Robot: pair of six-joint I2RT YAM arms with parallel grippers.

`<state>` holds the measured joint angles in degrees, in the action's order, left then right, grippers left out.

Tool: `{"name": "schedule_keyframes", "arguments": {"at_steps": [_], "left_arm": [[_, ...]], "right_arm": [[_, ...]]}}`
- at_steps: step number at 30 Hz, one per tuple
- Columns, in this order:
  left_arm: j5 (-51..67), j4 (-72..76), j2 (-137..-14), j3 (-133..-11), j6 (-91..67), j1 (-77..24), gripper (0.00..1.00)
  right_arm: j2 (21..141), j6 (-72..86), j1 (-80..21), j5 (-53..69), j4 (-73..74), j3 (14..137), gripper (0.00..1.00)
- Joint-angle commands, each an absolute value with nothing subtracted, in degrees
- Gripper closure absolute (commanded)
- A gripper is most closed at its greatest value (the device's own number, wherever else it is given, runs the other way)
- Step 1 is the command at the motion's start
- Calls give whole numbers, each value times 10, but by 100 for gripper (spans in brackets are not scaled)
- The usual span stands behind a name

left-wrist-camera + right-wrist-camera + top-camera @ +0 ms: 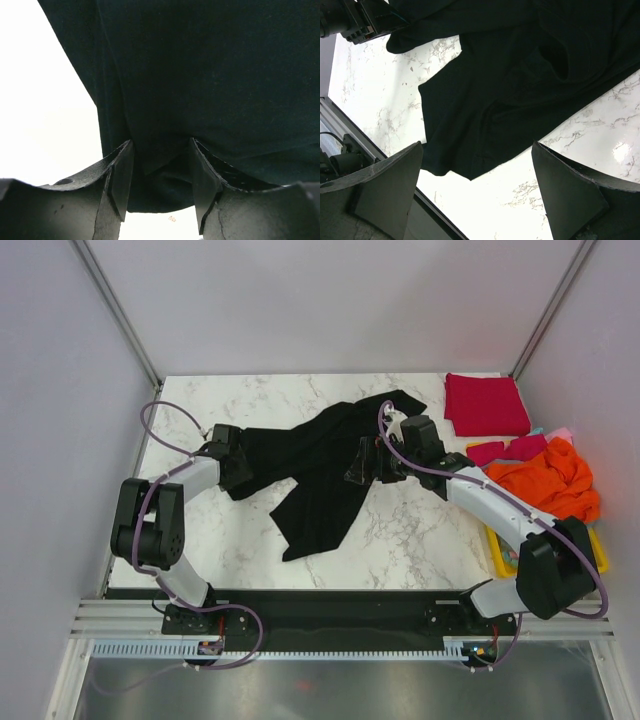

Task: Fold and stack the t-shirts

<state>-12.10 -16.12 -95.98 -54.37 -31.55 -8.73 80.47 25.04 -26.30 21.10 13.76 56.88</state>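
On the left of the table, the left gripper stands with jaws parted about the black t-shirt edge, grip impossible to tell; rightward the shirt runs crumpled, diagonal, under the wide-open right gripper, nearer its middle

I can't read any text, label, brand or number from here: the black t-shirt shows only plain dark cloth in all three views, the red t-shirt and the orange t-shirt carry no print I can make out, and the yellow basket is too small in my overhead view to show any marking
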Motion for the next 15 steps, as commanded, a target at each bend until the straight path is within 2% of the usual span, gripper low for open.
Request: {"name": "schedule_keyframes", "arguments": {"at_steps": [1, 6, 7, 9, 10, 11, 12, 15], "left_arm": [[-141, -143, -969, -555, -306, -84, 46], [-134, -145, -977, -566, -310, -79, 66], [-133, -145, -976, -567, -310, -79, 75], [-131, -149, -968, -571, -311, -79, 81], [-132, -153, -956, -573, -315, -79, 90], [-132, -159, -950, -579, -317, -79, 94], [-127, -171, -942, -584, -320, -79, 98], [-117, -218, -900, -616, -321, -79, 98]], "right_arm": [[812, 239, -264, 219, 120, 566, 2], [813, 236, -264, 212, 120, 564, 2], [814, 236, -264, 210, 120, 565, 2], [814, 234, -264, 205, 121, 566, 2], [814, 233, -264, 193, 120, 566, 2], [815, 233, -264, 179, 120, 569, 2], [816, 234, -262, 161, 124, 573, 2], [835, 228, -238, 131, 134, 608, 2]]}}
